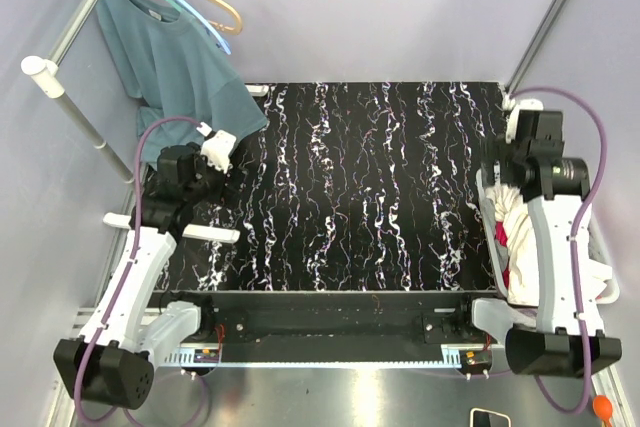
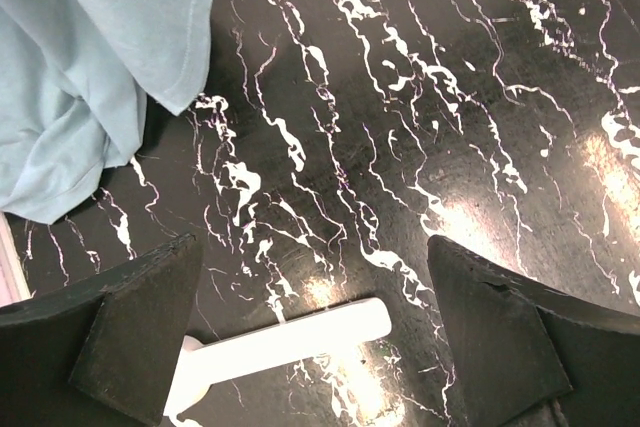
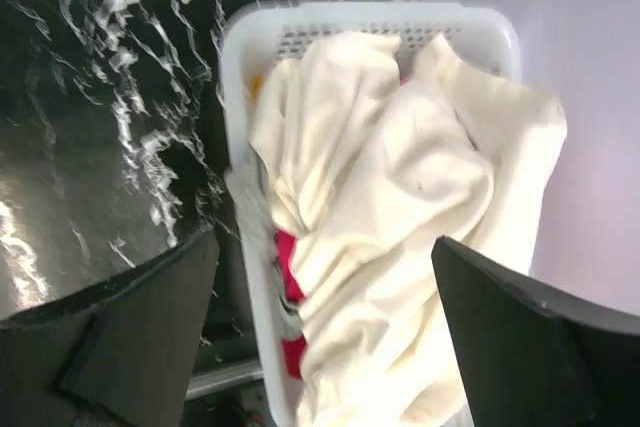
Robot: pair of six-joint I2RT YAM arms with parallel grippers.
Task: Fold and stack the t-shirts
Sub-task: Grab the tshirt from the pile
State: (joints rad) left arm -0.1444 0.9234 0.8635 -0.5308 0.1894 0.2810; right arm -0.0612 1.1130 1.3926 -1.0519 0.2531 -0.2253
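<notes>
The cream t-shirt point(image 3: 400, 197) lies crumpled in a white basket point(image 3: 350, 22) at the table's right edge, with the magenta-pink t-shirt point(image 3: 288, 255) showing beneath it. In the top view the cream shirt point(image 1: 512, 209) and the pink shirt point(image 1: 502, 237) sit in the basket point(image 1: 603, 269) under my right arm. My right gripper point(image 3: 325, 332) is open above the basket, holding nothing. My left gripper point(image 2: 315, 337) is open over the bare marble table near its left edge, empty; in the top view it point(image 1: 215, 152) sits beside a hanging teal shirt.
A teal-blue shirt point(image 1: 170, 57) hangs on a hanger from a rack point(image 1: 70, 107) at the back left, its hem point(image 2: 90, 77) touching the table. A white bar point(image 2: 290, 342) lies under the left gripper. The black marble table point(image 1: 370, 187) spans the middle.
</notes>
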